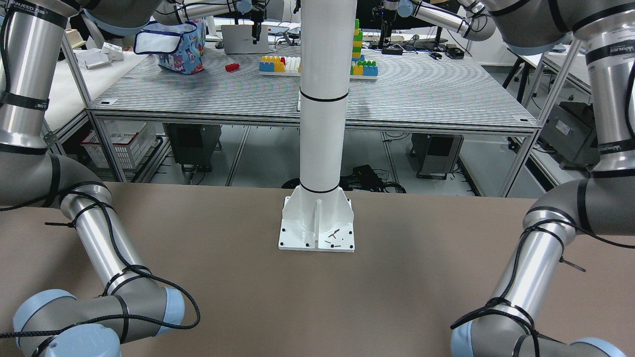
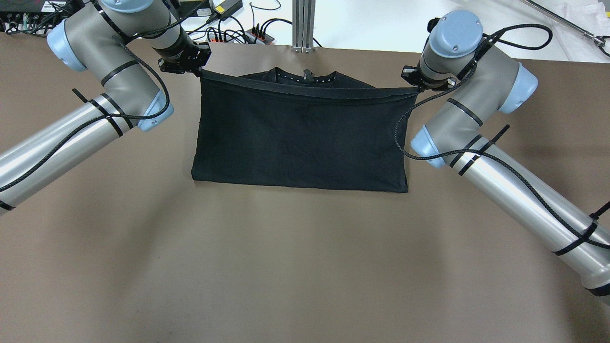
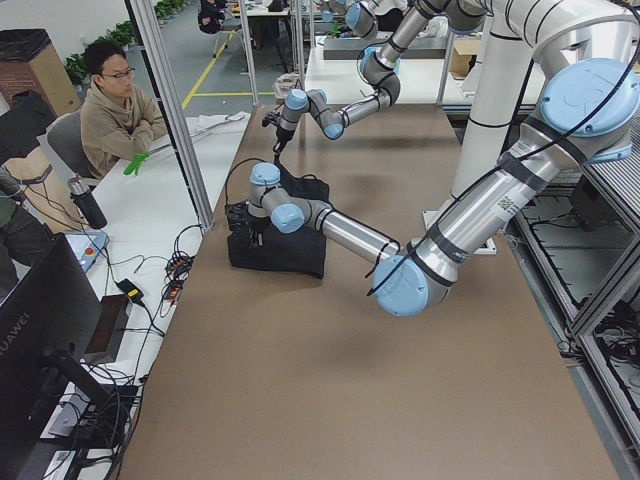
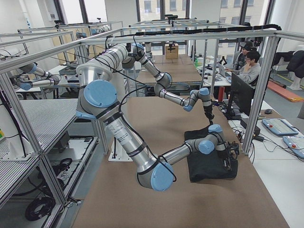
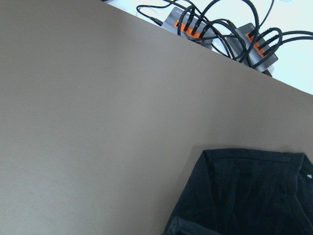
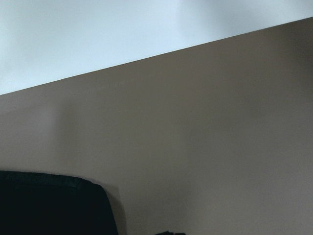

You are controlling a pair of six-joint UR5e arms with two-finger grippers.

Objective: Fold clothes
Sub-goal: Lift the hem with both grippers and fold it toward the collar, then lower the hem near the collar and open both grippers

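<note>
The black garment (image 2: 300, 138) lies on the brown table (image 2: 305, 267) near its far edge, folded into a wide rectangle. Its seamed hem is stretched taut between my two grippers, above the collar part. My left gripper (image 2: 196, 70) is shut on the hem's left corner. My right gripper (image 2: 413, 86) is shut on the right corner. The garment also shows in the exterior left view (image 3: 280, 248) and in the exterior right view (image 4: 211, 164). Black fabric shows at the bottom of the left wrist view (image 5: 244, 196) and of the right wrist view (image 6: 49, 205). The fingers themselves are hidden.
Power strips with cables (image 2: 257, 34) and a metal post (image 2: 303, 24) sit just past the table's far edge. The white pillar's base (image 1: 317, 225) stands on the robot's side. Operators sit at a desk (image 3: 115, 110) beyond the far edge.
</note>
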